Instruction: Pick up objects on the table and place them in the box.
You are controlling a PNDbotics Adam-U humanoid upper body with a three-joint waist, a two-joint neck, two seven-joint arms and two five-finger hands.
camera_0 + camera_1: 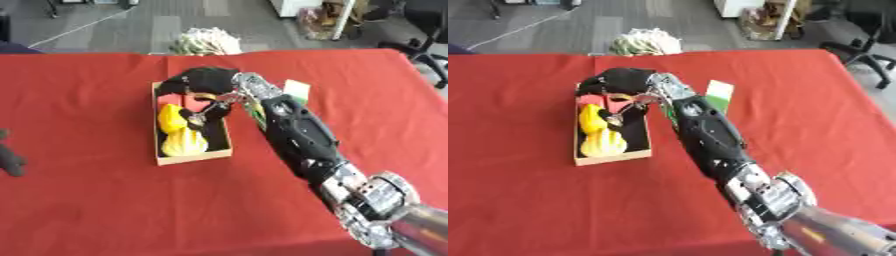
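An open cardboard box (194,157) lies on the red table (87,200), left of centre. Inside are a yellow object (183,142) at the near end, another yellow piece (169,117) behind it and a red item (169,100) by the left wall. My right arm comes in from the lower right, and its black hand (206,80) hangs over the far end of the box, covering that part. A small orange bit (206,96) shows under the hand. Just right of the arm a green and white block (719,95) lies on the cloth. My left hand (10,157) hovers at the left edge.
A pale green and white bundle (206,41) lies just past the table's far edge. An office chair (429,45) stands off the far right corner. Red cloth stretches to the left of the box and in front of it.
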